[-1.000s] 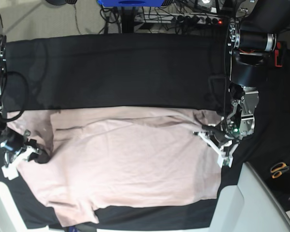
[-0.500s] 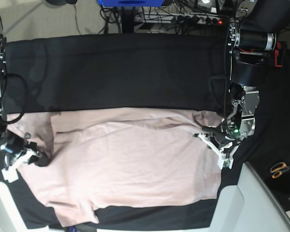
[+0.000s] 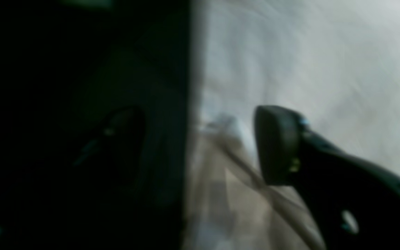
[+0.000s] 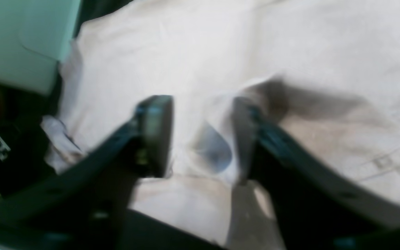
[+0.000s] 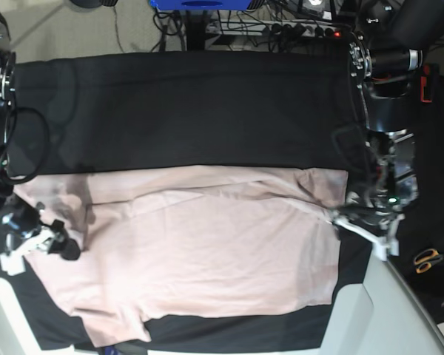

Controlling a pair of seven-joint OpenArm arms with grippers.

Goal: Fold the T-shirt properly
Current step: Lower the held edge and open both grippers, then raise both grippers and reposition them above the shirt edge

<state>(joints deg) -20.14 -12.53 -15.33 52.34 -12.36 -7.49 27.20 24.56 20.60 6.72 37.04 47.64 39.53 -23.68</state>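
No readable brand, label or writing anywhere; at 9 o'clock in the base view, right gripper with jaws parted, gripping nothing, pale pink cotton T-shirt lying slack between and under the pads in the wrist view; shirt spread flat over the lower half of the black cloth table cover; at 3 o'clock, left gripper wide open, empty, straddling the shirt's edge; orange-handled scissors at 4 o'clock, well apart.
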